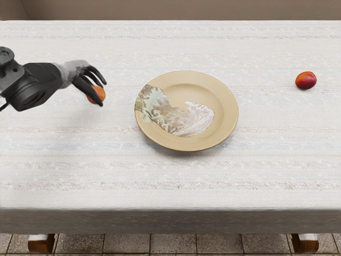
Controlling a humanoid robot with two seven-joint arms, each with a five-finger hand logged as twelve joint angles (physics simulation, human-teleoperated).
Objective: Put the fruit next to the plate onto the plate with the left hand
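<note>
A tan plate [224, 101] with a grey-brown pattern on its left half lies at the table's middle. Left of it, an orange fruit [99, 94] sits in my left hand [91, 85], whose black fingers curl over and around it. Part of the fruit is hidden by the fingers. I cannot tell whether it rests on the cloth or is lifted. The left arm comes in from the picture's left edge. A second fruit [306, 80], red-orange, lies on the cloth far to the right of the plate.
A pale woven tablecloth [170, 176] covers the whole table. Its front edge runs along the bottom, with table feet and floor tiles below.
</note>
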